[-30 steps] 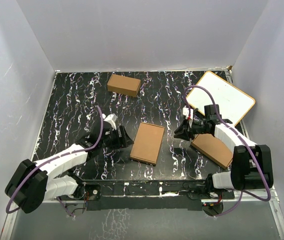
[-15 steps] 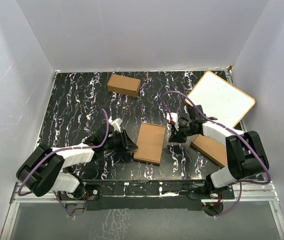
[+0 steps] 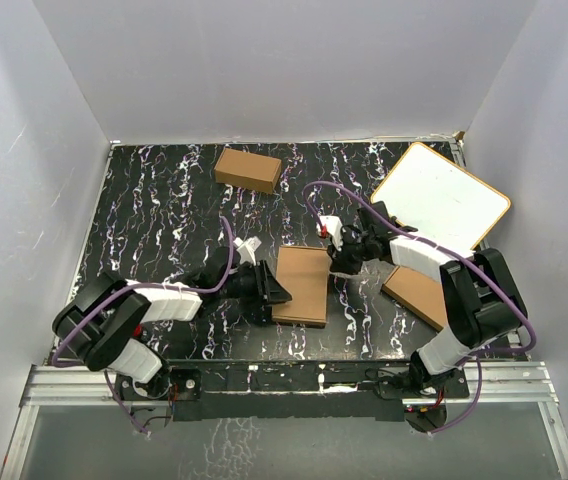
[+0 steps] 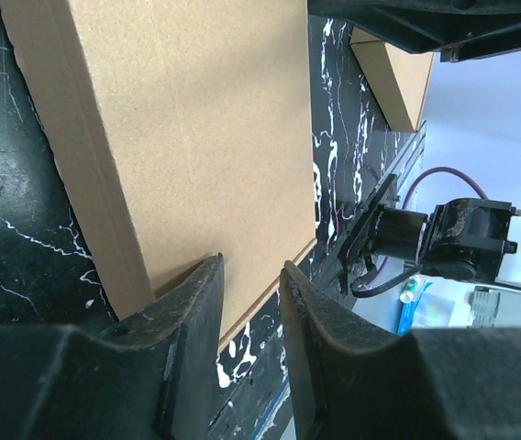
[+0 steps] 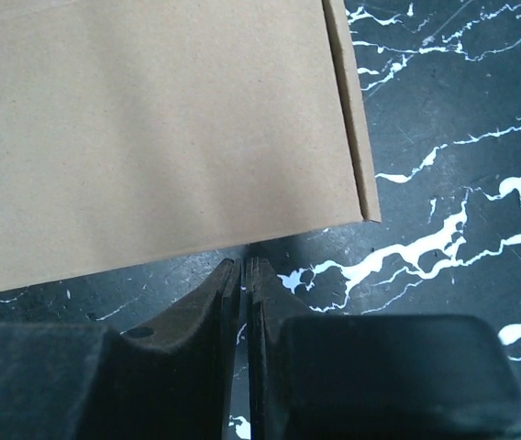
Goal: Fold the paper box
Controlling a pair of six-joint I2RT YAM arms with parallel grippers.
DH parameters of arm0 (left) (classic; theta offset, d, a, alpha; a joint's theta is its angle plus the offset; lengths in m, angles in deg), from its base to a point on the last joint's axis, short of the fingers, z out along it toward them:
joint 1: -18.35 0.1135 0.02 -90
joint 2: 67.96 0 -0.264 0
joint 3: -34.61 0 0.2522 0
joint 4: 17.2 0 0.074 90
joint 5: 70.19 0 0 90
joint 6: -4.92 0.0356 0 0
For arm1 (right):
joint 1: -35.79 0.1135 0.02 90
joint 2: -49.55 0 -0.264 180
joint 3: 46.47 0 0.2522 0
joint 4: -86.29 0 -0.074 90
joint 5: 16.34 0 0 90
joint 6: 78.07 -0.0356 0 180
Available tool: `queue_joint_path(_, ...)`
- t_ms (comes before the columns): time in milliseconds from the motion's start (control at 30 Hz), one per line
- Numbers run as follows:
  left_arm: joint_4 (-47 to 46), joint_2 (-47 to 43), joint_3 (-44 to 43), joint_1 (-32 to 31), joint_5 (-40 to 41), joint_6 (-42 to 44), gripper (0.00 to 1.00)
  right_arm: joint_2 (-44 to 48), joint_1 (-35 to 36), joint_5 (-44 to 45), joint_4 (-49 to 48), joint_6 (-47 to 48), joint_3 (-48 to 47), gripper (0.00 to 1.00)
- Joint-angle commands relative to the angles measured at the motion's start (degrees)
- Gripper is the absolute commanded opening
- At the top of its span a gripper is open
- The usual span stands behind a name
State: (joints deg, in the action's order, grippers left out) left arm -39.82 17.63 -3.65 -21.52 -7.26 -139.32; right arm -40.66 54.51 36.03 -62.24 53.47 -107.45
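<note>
The paper box (image 3: 301, 286) lies flat and closed in the middle of the table, a thin brown cardboard rectangle with no flaps showing. My left gripper (image 3: 273, 295) is at its near left edge. In the left wrist view the jaws (image 4: 249, 280) stand slightly apart with nothing between them. One fingertip (image 4: 204, 280) rests against the box's side wall (image 4: 86, 202). My right gripper (image 3: 336, 262) is at the box's far right corner. In the right wrist view its jaws (image 5: 244, 268) are shut and empty, tips right at the box's edge (image 5: 150, 119).
A smaller, chunkier brown carton (image 3: 248, 169) sits at the back. Another flat brown carton (image 3: 422, 296) lies at the right under my right arm, with a white board (image 3: 444, 200) behind it. Grey walls enclose the table on three sides.
Both arms have closed in on the middle box: the left gripper moved right to its left edge, the right gripper moved left to its far right corner. The box shifted slightly.
</note>
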Motion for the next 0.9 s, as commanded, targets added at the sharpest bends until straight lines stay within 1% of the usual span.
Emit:
queue_joint_path(0, 2.71, -4.20, -2.12, -0.28, 0.66, 1.69, 0.32, 3.53, -1.06, 2.20, -1.46, -0.71, -1.75, 0.15)
queue_joint_path(100, 8.96, -10.06, -3.40, -0.21, 3.93, 5.17, 0.34, 6.86, -4.59, -0.30, 0.05, -0.50, -2.36, 0.16)
queue_joint_path(167, 13.14, -14.27, -4.65, 0.00, 6.18, 8.70, 0.40, 10.02, -7.11, -2.59, 1.07, -0.55, -2.93, 0.24)
queue_joint_path(233, 16.38, -18.23, -6.10, 0.44, 8.99, 12.88, 0.51, 13.45, -8.60, -3.20, 1.31, -1.08, -3.57, 0.32)
queue_joint_path(300, 20.00, -22.15, -8.12, 1.05, 12.50, 18.27, 0.68, 16.88, -9.56, -3.60, 1.39, -1.48, -4.38, 0.42)
queue_joint_path(367, 23.88, -25.66, -10.67, 1.52, 18.37, 22.09, 0.86, 20.20, -10.80, -4.48, 1.49, -2.03, -5.71, 0.57)
queue_joint_path(400, 25.72, -27.33, -11.98, 1.67, 20.75, 23.70, 0.94, 21.82, -11.48, -4.85, 1.65, -2.50, -6.78, 0.67)
queue_joint_path(433, 27.13, -28.95, -13.77, 1.99, 23.02, 25.33, 0.97, 23.20, -12.22, -4.79, 1.64, -3.74, -8.08, 0.77)
queue_joint_path(467, 28.50, -29.88, -15.26, 2.61, 24.72, 26.69, 0.97, 24.17, -13.00, -4.68, 1.58, -5.90, -9.59, 0.88)
queue_joint_path(500, 29.81, -30.35, -17.01, 3.01, 25.66, 27.88, 0.97, 24.38, -13.73, -4.54, 1.92, -8.77, -12.23, 0.94)
queue_joint_path(533, 31.45, -30.38, -19.01, 4.00, 26.23, 29.06, 0.97, 23.86, -14.39, -4.27, 3.16, -11.72, -15.14, 0.98)
queue_joint_path(633, 37.03, -28.94, -25.89, 5.94, 26.13, 31.61, 0.97, 22.81, -15.28, -0.72, 3.51, -21.44, -23.00, 1.00)
queue_joint_path(667, 38.55, -28.37, -28.19, 6.39, 26.06, 32.33, 0.97, 22.97, -15.36, 2.63, 3.20, -24.56, -25.43, 1.00)
queue_joint_path(733, 40.84, -27.62, -32.20, 7.01, 25.68, 33.49, 0.97, 23.92, -15.32, 6.67, 1.54, -29.89, -27.87, 1.00)
queue_joint_path(867, 45.84, -25.61, -40.73, 7.65, 25.39, 35.05, 0.97, 23.96, -15.39, 7.98, 4.02, -35.17, -34.88, 1.00)
